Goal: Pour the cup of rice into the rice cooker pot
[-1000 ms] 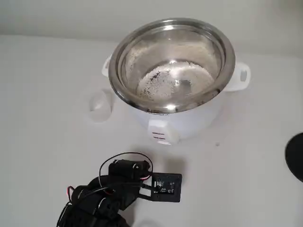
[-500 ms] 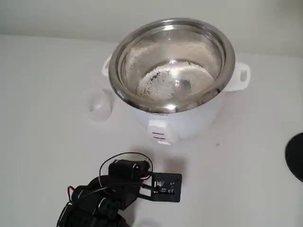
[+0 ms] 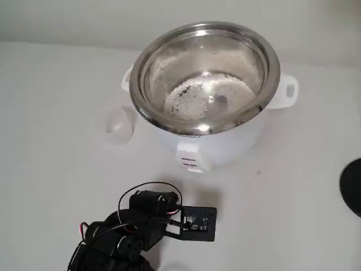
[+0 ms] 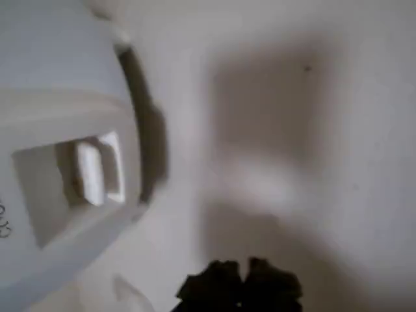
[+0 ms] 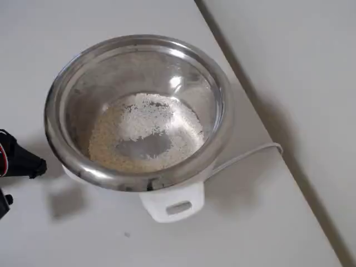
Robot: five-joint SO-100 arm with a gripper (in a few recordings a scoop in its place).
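The rice cooker pot [image 3: 134,96] is a shiny steel bowl set in a white cooker body [image 3: 225,144]. A thin layer of rice [image 3: 197,97] covers its bottom, as the overhead view shows of the rice [image 5: 146,129] inside the pot [image 5: 53,114]. The small clear cup [image 3: 119,126] stands upright on the table just left of the cooker, with no rice showing inside it. My arm [image 3: 135,226] is folded low at the front edge, away from the cup. In the blurred wrist view my gripper [image 4: 240,289] shows as two dark tips pressed together, holding nothing, beside the cooker body [image 4: 58,97].
The cooker's side handle [image 3: 289,90] juts out to the right. A white cord [image 5: 245,157] runs from the cooker toward the table edge [image 5: 261,111]. A dark round object [image 3: 352,186] sits at the right border. Bare white table lies between arm and cooker.
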